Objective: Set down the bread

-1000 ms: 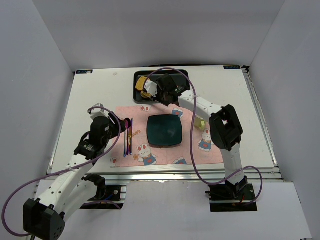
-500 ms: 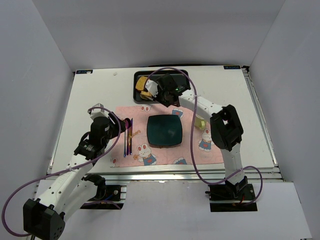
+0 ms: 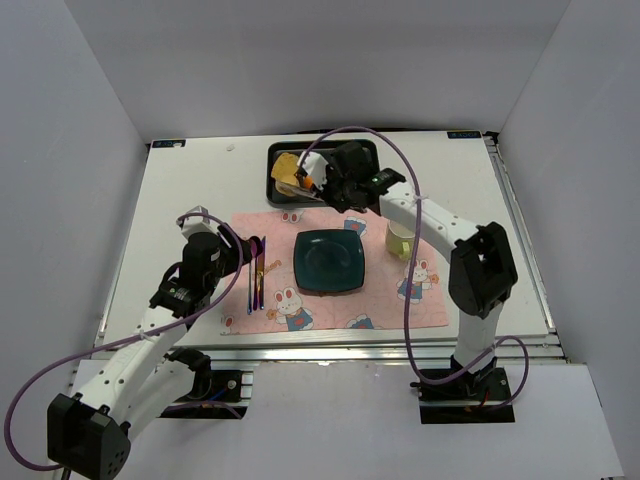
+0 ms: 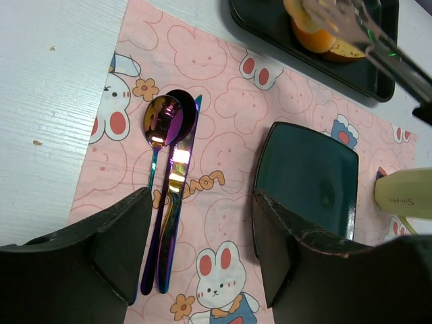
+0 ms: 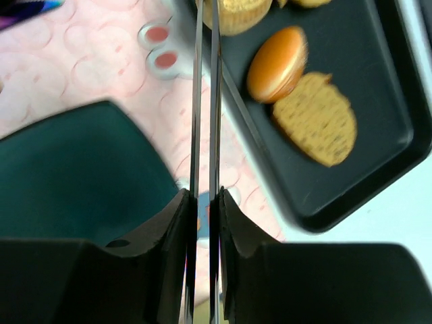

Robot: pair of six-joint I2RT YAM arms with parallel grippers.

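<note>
Above the black tray (image 5: 378,169), I cannot tell if my right pincer (image 5: 206,10) holds the round golden-tan bun (image 5: 243,15); edge pinches slip.

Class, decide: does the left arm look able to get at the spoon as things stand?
Probably yes: the left pincer hangs open just short of the spoon on the mat, with nothing between them.
</note>
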